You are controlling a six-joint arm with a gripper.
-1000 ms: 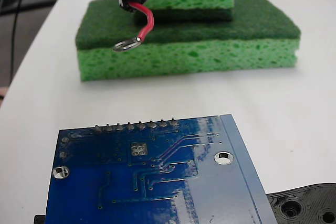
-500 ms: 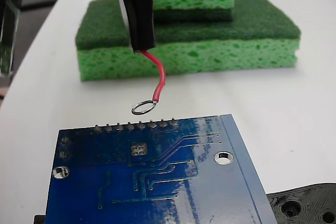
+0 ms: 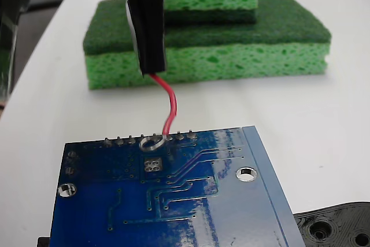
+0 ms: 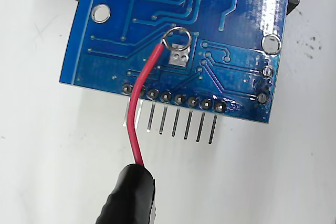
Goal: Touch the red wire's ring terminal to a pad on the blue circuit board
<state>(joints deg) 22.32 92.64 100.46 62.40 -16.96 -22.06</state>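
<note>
The red wire (image 3: 169,108) sticks out of the tip of one black finger above the far edge of the blue circuit board (image 3: 219,206). The ring terminal (image 4: 176,39) is seen over the pad (image 4: 179,57), overlapping its upper part in the wrist view; contact cannot be confirmed. The board is laid on the white bench (image 3: 324,120), with the green sponges (image 3: 231,44) behind it.

Gripper (image 3: 151,72): only 1 black, bar-shaped finger (image 3: 147,21) visible in the fixed view, matte, wrapped like tape or sleeve, a pale edge down its left side. Wrist view: rounded, glossy black tip (image 4: 128,195), faintly creased. No screws or markings discernible.
</note>
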